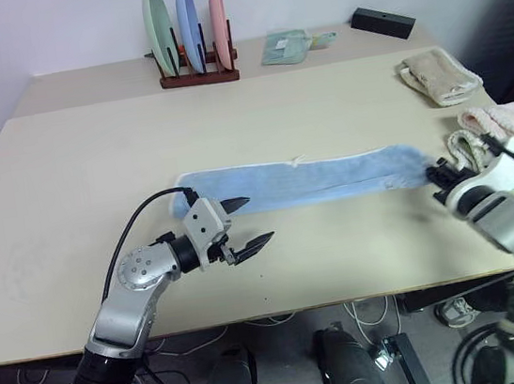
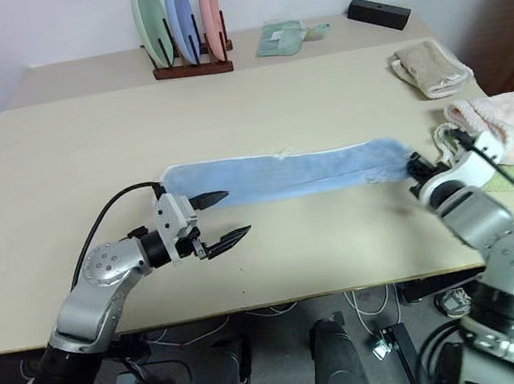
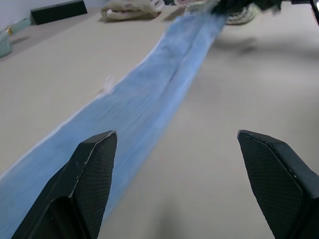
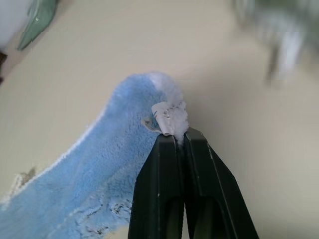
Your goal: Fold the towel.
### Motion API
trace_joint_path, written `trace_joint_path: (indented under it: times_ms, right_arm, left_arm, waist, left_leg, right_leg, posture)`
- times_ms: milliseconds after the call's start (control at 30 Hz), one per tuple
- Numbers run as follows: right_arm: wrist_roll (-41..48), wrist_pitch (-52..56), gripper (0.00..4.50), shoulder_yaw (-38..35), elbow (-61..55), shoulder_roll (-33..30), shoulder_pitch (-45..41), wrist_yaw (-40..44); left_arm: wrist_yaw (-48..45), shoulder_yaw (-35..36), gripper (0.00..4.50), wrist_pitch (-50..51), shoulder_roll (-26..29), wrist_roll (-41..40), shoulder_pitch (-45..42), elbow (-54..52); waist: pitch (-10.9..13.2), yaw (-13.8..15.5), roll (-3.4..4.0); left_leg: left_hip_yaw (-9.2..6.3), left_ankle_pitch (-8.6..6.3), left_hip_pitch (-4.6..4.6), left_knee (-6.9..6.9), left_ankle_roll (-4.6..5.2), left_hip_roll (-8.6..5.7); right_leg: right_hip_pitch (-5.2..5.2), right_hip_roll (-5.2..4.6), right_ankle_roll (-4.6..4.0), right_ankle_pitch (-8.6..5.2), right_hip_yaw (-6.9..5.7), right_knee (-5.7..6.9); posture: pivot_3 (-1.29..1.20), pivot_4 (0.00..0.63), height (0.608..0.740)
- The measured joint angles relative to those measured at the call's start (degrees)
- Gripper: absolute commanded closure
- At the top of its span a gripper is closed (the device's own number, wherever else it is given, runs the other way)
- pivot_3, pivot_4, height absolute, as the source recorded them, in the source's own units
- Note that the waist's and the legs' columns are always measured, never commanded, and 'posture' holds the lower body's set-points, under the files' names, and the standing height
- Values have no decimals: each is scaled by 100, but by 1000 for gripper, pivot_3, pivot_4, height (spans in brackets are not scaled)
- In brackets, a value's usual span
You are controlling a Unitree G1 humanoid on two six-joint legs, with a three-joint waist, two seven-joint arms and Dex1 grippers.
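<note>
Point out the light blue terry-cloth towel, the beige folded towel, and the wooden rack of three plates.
Light blue terry-cloth towel (image 1: 303, 182), left eye view: middle of the long strip.
Beige folded towel (image 1: 439, 75), left eye view: centre of its top.
Wooden rack of three plates (image 1: 199, 76), left eye view: its dark base.

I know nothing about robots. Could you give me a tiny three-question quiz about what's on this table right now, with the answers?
1. True or false: the right pincer is shut on the end of the blue towel.
2. Which is open, with nothing between its fingers? A) the left pincer B) the right pincer C) both
3. Fill in: the rack at the far edge of the table holds ___ plates standing on edge.

Key: 1 true; 2 A; 3 three (green, blue, pink).
</note>
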Motion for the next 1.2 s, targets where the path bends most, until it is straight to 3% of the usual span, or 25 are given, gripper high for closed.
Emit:
trace_joint_path:
  times_ms: [167,267,567,867,1000,1133,1200]
  right_arm:
    - [-696,-11,4480,1064,-278,-832,-16,1284]
    - [-1135,-27,4480,2147,-855,-1161,-310,2056]
    - [-2548,-189,4480,4560,-913,-449,-1159,2924]
    - [-3399,-330,4480,4851,-629,-6,-1176,3345]
    - [-3517,-353,3149,4789,-626,86,-1167,3504]
    - [-3329,-517,1093,4394,-1106,-58,-883,4057]
    - [-3206,-615,1093,4176,-1441,-263,-668,4350]
  left_arm:
    - [30,-3,541,-10,-72,30,-113,64]
    - [104,10,541,-10,-72,70,-104,75]
    - [263,32,541,-9,-104,143,-82,103]
    - [353,31,541,-9,-104,157,-60,103]
    - [365,31,541,-9,-94,180,-47,103]
    - [387,47,541,-3,-58,189,68,103]
    - [396,79,541,9,-48,182,84,98]
  waist:
    - [0,-21,2]
    - [0,-18,2]
    - [0,35,0]
    - [0,7,0]
    - [0,16,0]
    - [0,38,0]
    - [0,41,0]
  left_leg:
    - [2,-4,2,0,8,8]
    - [2,-5,1,0,8,9]
    - [1,-5,-18,1,8,8]
    - [0,-5,-15,-3,8,8]
    - [0,-5,-16,-2,8,8]
    - [-1,-5,-18,-2,8,8]
    - [-1,-5,-18,-1,8,8]
  right_leg:
    - [0,9,11,6,2,-3]
    - [-1,10,13,7,2,-7]
    - [4,10,7,14,1,-51]
    - [3,10,9,15,-1,-50]
    - [3,10,10,16,-1,-50]
    - [4,10,11,15,-1,-52]
    - [5,10,11,15,-2,-52]
  posture:
    - [0,150,740]
    - [0,150,740]
    - [0,150,740]
    - [0,150,740]
    - [0,150,740]
    - [0,150,740]
    - [0,150,740]
